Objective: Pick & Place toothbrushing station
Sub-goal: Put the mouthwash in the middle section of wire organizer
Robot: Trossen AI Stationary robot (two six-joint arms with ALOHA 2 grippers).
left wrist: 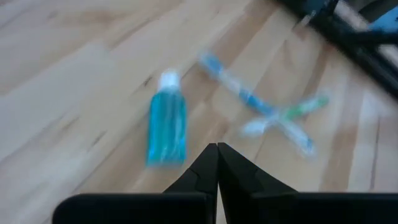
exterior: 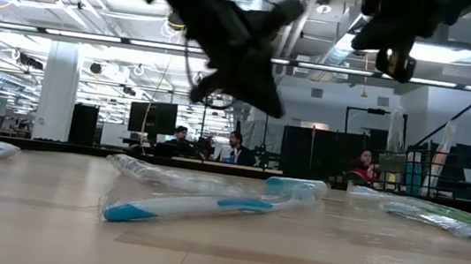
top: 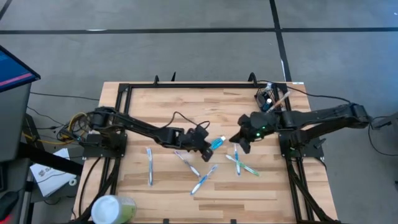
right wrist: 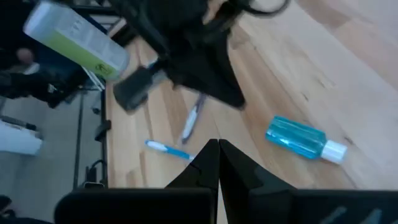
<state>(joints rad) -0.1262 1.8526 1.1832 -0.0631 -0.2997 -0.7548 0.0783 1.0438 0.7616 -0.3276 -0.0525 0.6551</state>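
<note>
Overhead, both grippers — left (top: pixel 208 148) and right (top: pixel 239 142) — hang clenched, empty (blue bottle (top: pixel 217 143) lying between).

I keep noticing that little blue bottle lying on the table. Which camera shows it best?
The right wrist view: the blue bottle lies whole, white cap plain, nothing over it. The left wrist view shows it whole but blurred. From above it is tiny, beside the left hand. I cannot pick it out for sure in the low view.
</note>
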